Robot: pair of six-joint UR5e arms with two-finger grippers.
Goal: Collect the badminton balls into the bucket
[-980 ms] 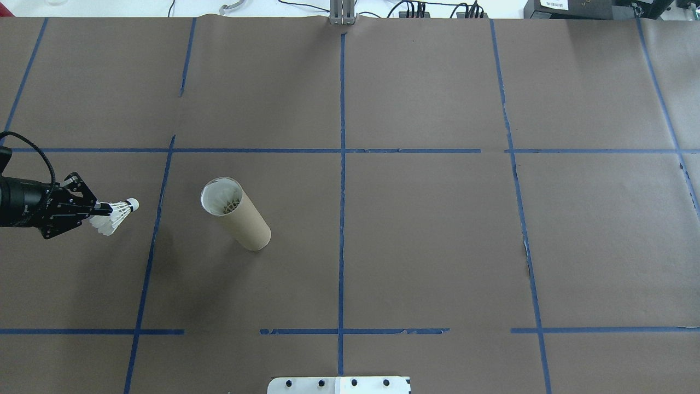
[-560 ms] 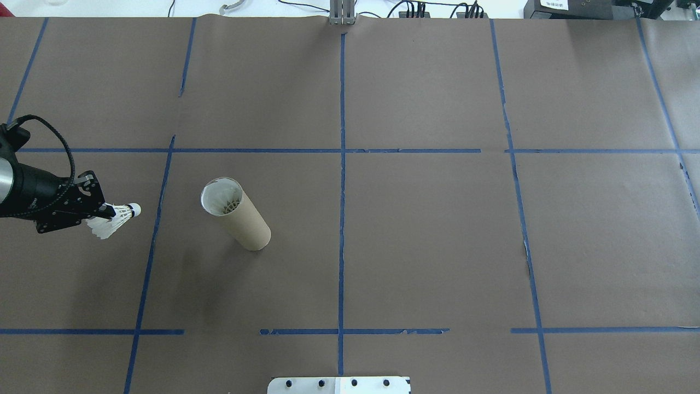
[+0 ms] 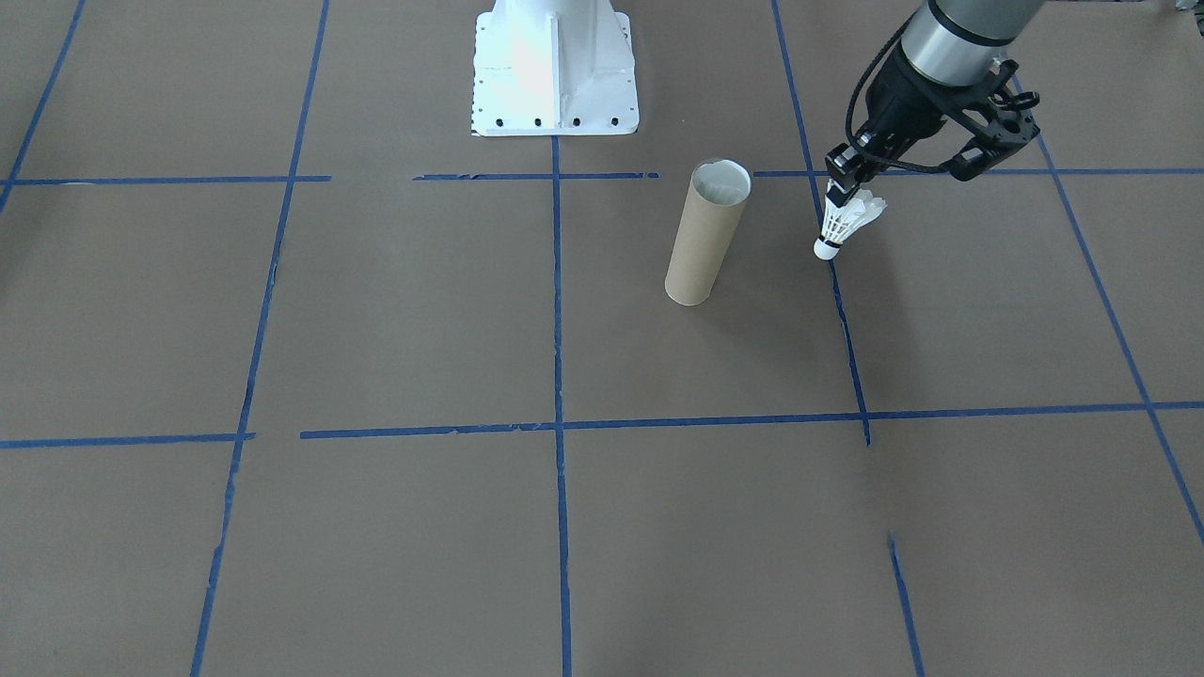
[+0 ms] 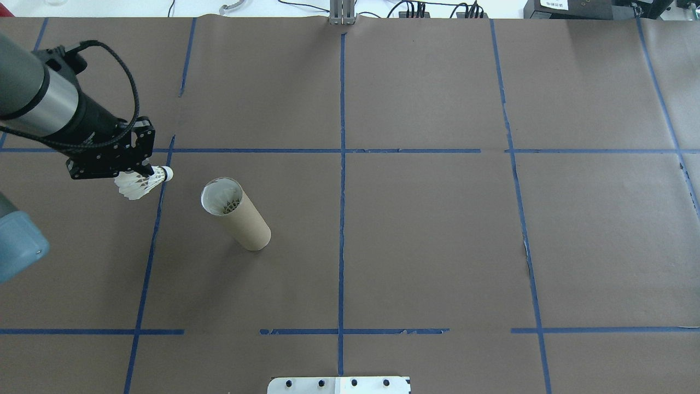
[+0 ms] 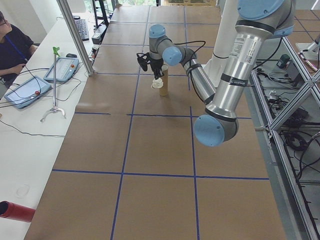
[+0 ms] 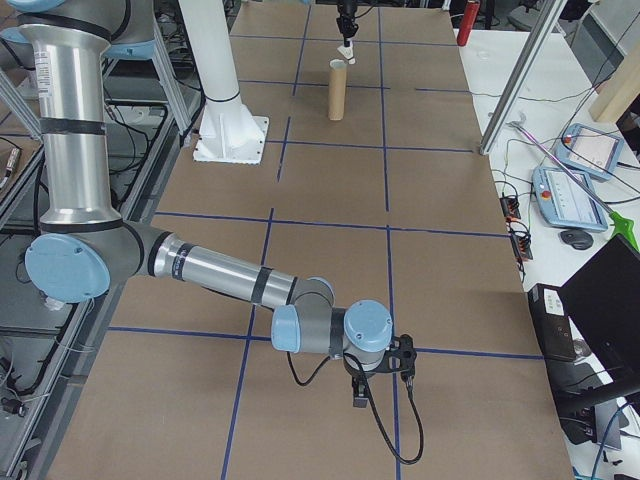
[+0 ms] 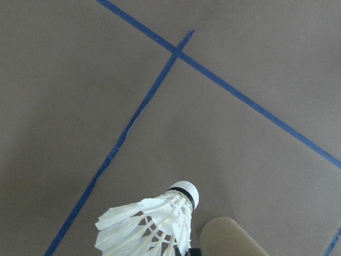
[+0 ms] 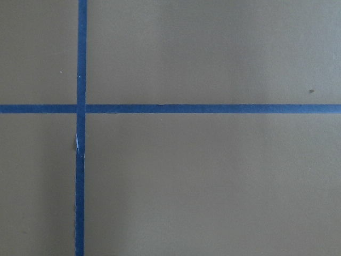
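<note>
A white feather shuttlecock [image 4: 143,183] is gripped, cork down, by the left claw [image 4: 143,171], mid-carry; next, alignment above the tall brown cardboard tube [image 4: 235,213] is needed.

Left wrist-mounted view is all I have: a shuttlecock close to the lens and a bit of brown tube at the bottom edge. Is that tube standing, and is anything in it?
Observer: The cardboard tube stands upright with its open end up. The overhead view shows what look like shuttlecock feathers inside.
Operator: Is my shuttlecock over the mouth?
Observer: No. The shuttlecock, held cork tip down in the left claw, hangs beside the tube on the robot's left.
Operator: Where is the right arm?
Observer: The right claw is far from the tube, high over the brown table paper. I cannot tell whether it is open or shut.
</note>
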